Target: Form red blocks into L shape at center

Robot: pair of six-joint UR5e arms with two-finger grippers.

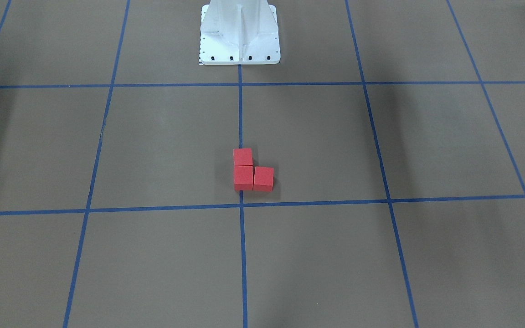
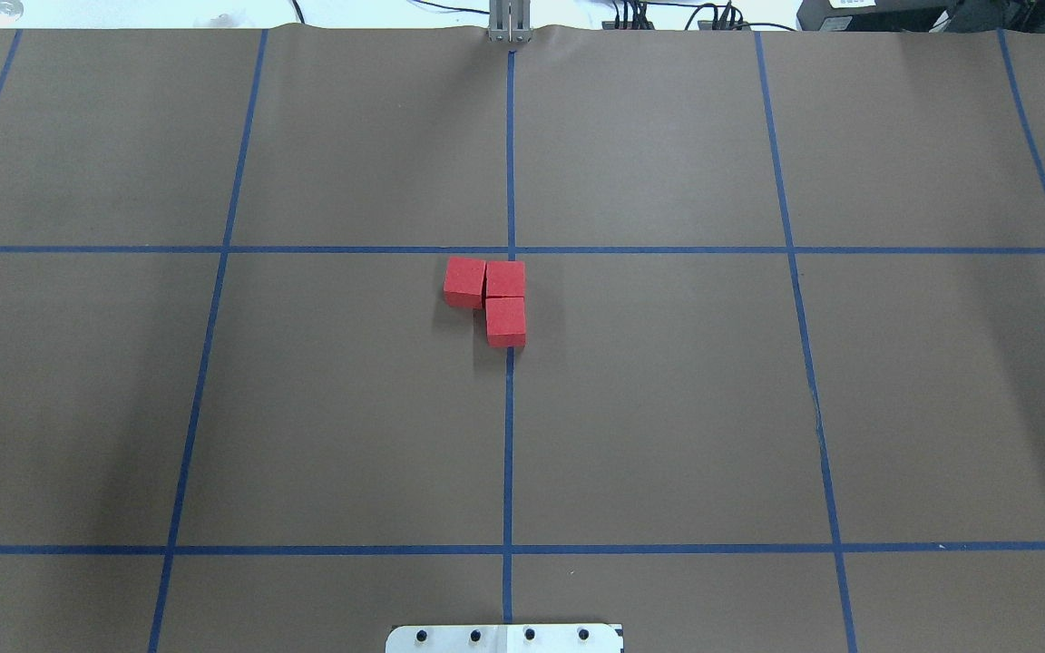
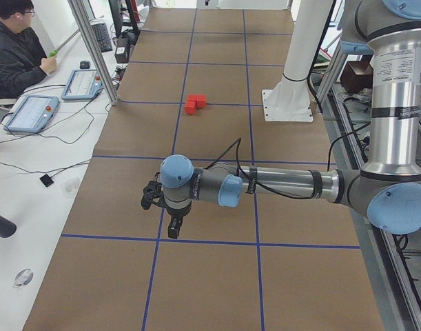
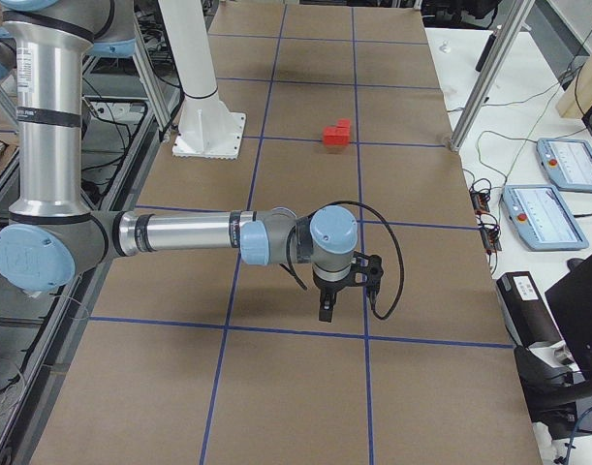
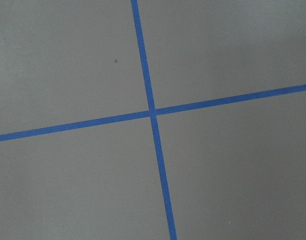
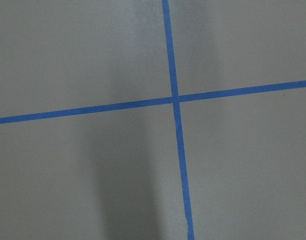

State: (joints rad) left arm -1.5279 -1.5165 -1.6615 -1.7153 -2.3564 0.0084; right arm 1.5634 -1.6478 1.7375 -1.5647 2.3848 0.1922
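Left hand [image 3: 173, 231] hangs well apart from red blocks [image 2: 491, 295] touching in an L.

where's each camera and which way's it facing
Exterior front-facing: across the table, facing the robot; three small matte red cubes, white metal base plate at top.
Overhead exterior: behind the robot, looking forward; cubes, base plate edge at bottom.
Exterior left: table's left end; near left arm with left tool, cubes beyond.
Exterior right: opposite end; near right arm with right tool.
Left wrist-mounted: looks down on a blue tape crossing; no body.
Right wrist-mounted: another blue tape crossing.
Shared: all exterior views show the cubes.
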